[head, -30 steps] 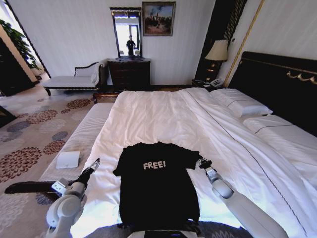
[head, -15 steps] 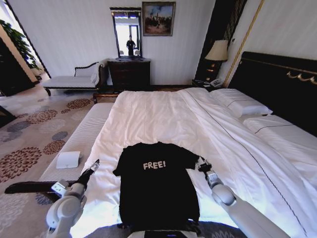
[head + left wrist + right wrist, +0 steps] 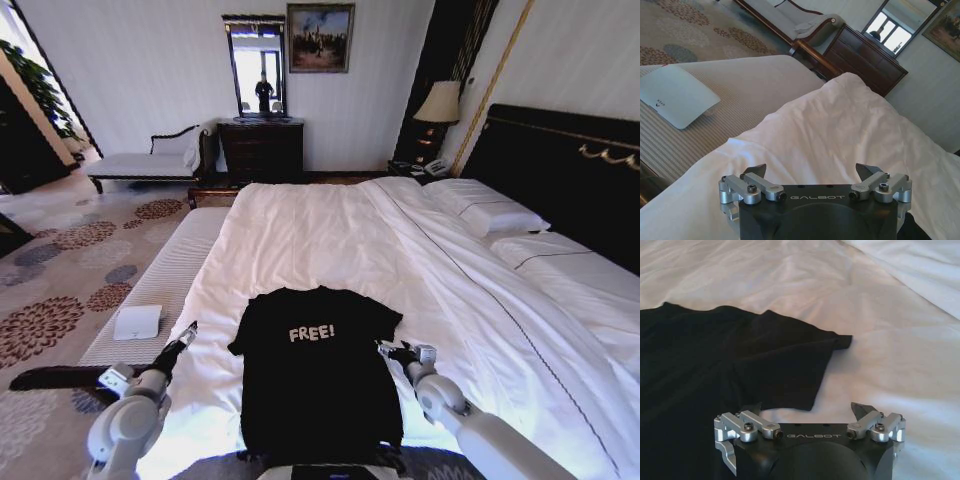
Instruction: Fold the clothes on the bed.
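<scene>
Black T-shirt (image 3: 315,370) flat on bed (image 3: 330,235); right end effector (image 3: 392,350) wide, left end effector (image 3: 188,330) wide.

The T-shirt (image 3: 315,365) lay flat on the near end of the bed (image 3: 330,235), collar toward the far side. The left gripper (image 3: 188,331) sat left of it, near the bed's edge; the right gripper (image 3: 392,349) sat at the shirt's right sleeve. A bench (image 3: 165,275) ran along the bed's left side, a flat pad (image 3: 137,321) on it. Pillows (image 3: 485,210) lay far right.
</scene>
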Robot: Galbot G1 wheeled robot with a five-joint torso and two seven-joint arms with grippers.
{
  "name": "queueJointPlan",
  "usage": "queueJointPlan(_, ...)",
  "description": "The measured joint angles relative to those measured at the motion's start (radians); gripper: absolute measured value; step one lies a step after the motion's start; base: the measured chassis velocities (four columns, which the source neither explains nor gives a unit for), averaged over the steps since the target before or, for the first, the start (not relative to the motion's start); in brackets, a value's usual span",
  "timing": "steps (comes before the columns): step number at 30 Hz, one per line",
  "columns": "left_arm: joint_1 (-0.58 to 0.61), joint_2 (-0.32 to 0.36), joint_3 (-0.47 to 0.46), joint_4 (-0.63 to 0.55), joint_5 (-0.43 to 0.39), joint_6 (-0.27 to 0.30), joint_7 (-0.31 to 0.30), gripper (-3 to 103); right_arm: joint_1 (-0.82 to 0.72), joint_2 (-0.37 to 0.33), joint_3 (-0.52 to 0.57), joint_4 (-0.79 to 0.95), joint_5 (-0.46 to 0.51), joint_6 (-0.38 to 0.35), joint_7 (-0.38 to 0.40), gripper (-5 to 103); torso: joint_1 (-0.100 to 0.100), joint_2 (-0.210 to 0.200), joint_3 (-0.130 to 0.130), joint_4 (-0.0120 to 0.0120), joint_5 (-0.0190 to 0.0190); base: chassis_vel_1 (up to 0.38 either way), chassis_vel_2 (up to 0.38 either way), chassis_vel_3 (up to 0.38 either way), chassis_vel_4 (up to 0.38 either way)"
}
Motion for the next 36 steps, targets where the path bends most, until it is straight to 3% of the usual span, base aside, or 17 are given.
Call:
queueJointPlan(2, -0.001, 0.000, 0.000, 0.001, 0.000, 0.000, 0.000, 100, 0.005, 0.007, 0.003, -0.010, 0.023, 0.010, 0.016, 92, 0.000, 0.000, 0.000, 0.0000, 0.0000, 0.000, 0.000, 0.000, 0.000)
queueJointPlan(4, -0.002, 0.000, 0.001, 0.001, 0.000, 0.000, 0.000, 100, 0.009, 0.011, 0.005, -0.015, 0.045, 0.016, 0.030, 92, 0.000, 0.000, 0.000, 0.0000, 0.0000, 0.000, 0.000, 0.000, 0.000)
queueJointPlan(5, -0.003, -0.002, 0.004, 0.001, 0.001, 0.000, 0.000, 100, 0.013, 0.015, 0.009, -0.017, 0.084, 0.022, 0.047, 85, 0.000, 0.000, 0.000, 0.0000, 0.0000, 0.000, 0.000, 0.000, 0.000)
queueJointPlan(6, -0.004, -0.003, 0.007, 0.001, 0.002, 0.000, 0.000, 100, 0.015, 0.018, 0.012, -0.017, 0.117, 0.026, 0.057, 85, 0.000, 0.000, 0.000, 0.0000, 0.0000, 0.000, 0.000, 0.000, 0.000)
queueJointPlan(13, -0.005, -0.007, 0.014, -0.004, 0.011, 0.001, -0.005, 100, 0.014, 0.036, 0.068, -0.016, 0.316, 0.071, 0.045, 100, 0.000, 0.000, 0.000, 0.0000, 0.0000, 0.000, 0.000, 0.000, 0.000)
queueJointPlan(21, -0.001, -0.017, 0.021, -0.009, 0.027, 0.002, -0.006, 100, 0.009, 0.050, 0.090, -0.029, 0.349, 0.086, -0.002, 102, 0.000, 0.000, 0.000, 0.0000, -0.0001, 0.000, 0.000, 0.000, 0.000)
queueJointPlan(26, 0.002, -0.021, 0.022, -0.016, 0.032, 0.002, -0.007, 100, 0.012, 0.067, 0.086, -0.029, 0.341, 0.088, -0.025, 82, 0.000, 0.000, 0.000, 0.0000, 0.0000, 0.000, 0.000, 0.000, 0.000)
queueJointPlan(31, 0.007, -0.022, 0.022, -0.019, 0.033, 0.002, -0.008, 100, 0.019, 0.071, 0.077, -0.046, 0.314, 0.088, -0.033, 71, 0.000, 0.000, 0.000, 0.0000, 0.0000, 0.000, 0.000, 0.000, 0.000)
queueJointPlan(33, 0.011, -0.025, 0.022, -0.019, 0.037, 0.002, -0.008, 100, 0.023, 0.071, 0.073, -0.053, 0.301, 0.088, -0.037, 54, 0.000, 0.000, 0.000, 0.0000, 0.0000, 0.000, 0.000, 0.000, 0.000)
queueJointPlan(35, 0.011, -0.025, 0.022, -0.019, 0.037, 0.002, -0.008, 100, 0.024, 0.070, 0.072, -0.053, 0.298, 0.088, -0.037, 54, 0.000, 0.000, 0.000, 0.0000, 0.0000, 0.000, 0.000, 0.000, 0.000)
queueJointPlan(36, 0.011, -0.025, 0.021, -0.019, 0.037, 0.002, -0.008, 100, 0.024, 0.069, 0.072, -0.052, 0.293, 0.087, -0.038, 49, 0.000, 0.000, 0.000, 0.0000, 0.0000, 0.000, 0.000, 0.000, 0.000)
